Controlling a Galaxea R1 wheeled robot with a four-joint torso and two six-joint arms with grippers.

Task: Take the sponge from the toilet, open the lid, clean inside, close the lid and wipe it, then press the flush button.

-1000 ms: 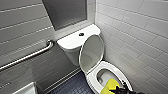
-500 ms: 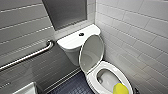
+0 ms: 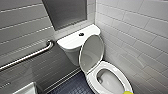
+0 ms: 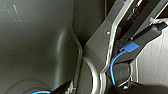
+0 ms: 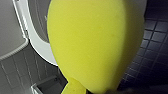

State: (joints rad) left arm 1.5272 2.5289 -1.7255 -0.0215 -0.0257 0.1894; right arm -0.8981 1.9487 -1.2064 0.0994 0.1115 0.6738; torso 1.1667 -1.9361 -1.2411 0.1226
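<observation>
From the head view, a white glossy ceramic toilet (image 3: 71, 53) stands in a corner of pale tiled walls. Its white oval plastic lid (image 3: 91, 53) is up and leans against the tank, just below the small round dark flush button (image 3: 81, 34). A small bright yellow sponge (image 3: 128, 92) peeks in over the front of the seat.

The left wrist view shows dark robot parts and a blue cable (image 4: 113, 67); I cannot tell how the left claw stands.

In the right wrist view the sponge hangs close above the white seat rim (image 5: 37, 47) and the dark tiled floor (image 5: 155, 37). The right claw is closed on it, its grip hidden behind the sponge.
</observation>
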